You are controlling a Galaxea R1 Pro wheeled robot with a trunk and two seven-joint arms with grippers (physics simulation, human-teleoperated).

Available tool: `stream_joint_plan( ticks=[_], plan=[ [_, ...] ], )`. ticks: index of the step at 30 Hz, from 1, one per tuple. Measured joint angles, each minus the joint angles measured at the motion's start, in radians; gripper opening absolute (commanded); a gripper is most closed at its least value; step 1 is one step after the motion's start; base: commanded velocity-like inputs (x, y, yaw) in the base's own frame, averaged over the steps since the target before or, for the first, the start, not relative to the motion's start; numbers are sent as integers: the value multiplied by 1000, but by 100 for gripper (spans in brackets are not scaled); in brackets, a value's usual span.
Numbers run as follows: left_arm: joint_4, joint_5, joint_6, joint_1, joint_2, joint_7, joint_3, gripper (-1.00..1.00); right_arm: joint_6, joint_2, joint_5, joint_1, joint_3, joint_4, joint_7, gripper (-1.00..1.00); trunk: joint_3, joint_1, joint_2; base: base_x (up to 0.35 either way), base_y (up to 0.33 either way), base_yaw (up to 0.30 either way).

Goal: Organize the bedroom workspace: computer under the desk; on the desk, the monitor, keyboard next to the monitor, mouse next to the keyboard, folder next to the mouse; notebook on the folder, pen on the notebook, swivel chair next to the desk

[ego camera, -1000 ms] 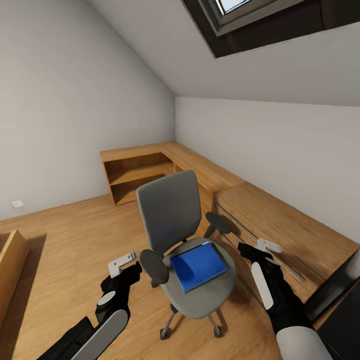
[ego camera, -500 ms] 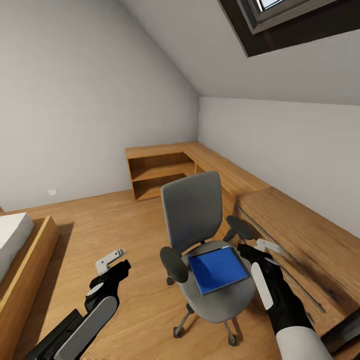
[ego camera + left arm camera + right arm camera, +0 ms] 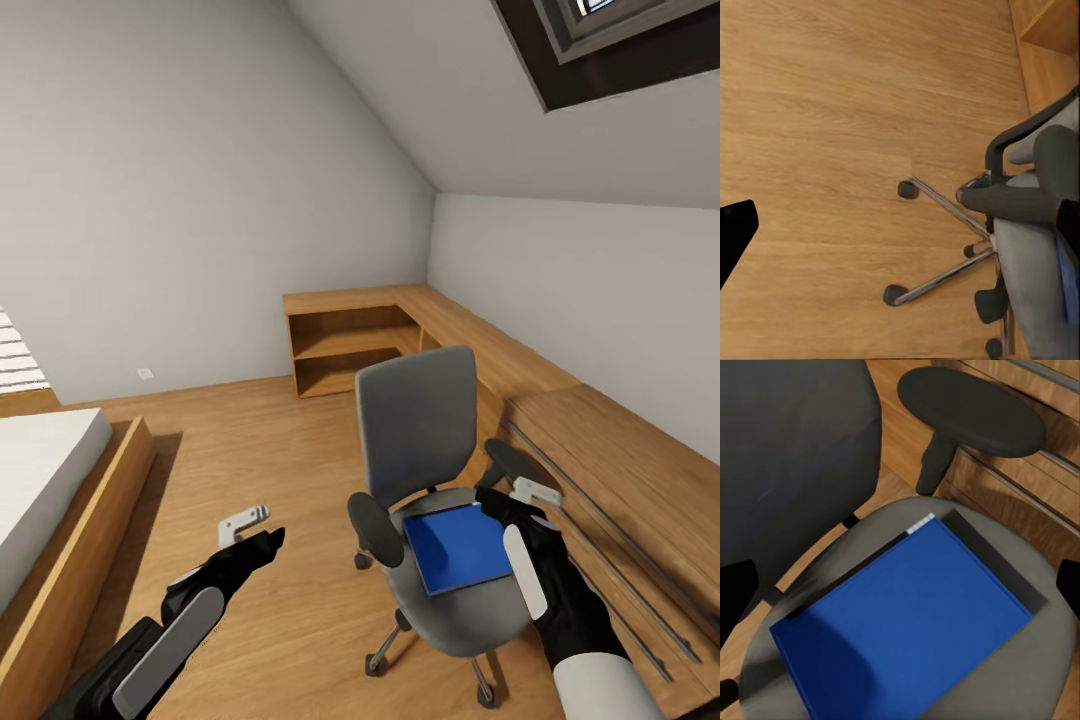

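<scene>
One flat bright blue folder (image 3: 458, 548) lies on the grey-upholstered swivel chair (image 3: 420, 430).
Right gripper (image 3: 515, 497) hovers beside it, seemingly spread; left gripper (image 3: 255, 528), over the plank floor (image 3: 250, 440), grasps nothing.

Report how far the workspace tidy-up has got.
Nothing looks done yet. The folder lies flat on the chair seat. The right gripper hovers open by the folder's edge, not gripping; the left gripper hangs over the floor. Lifting the folder and everything after remains.
</scene>
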Motion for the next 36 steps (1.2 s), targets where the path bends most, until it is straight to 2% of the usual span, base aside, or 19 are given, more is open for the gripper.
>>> stream_joint_plan(
  ticks=[2,6,16,36],
  plan=[
    [-13,-6,18,0,1,-43,8,100,0,-1,0,0,0,2,2,100,0,0,0,0,0,9],
    [-25,-9,26,0,1,-57,10,100,2,-2,-2,0,0,3,3,100,0,0,0,0,0,4],
    [-62,-7,29,0,0,-60,5,100,5,0,-4,0,0,3,3,100,0,0,0,10,0,0],
    [-64,-8,26,0,0,-59,5,100,3,-3,-2,0,0,5,6,100,0,0,0,131,0,0]
  ],
)
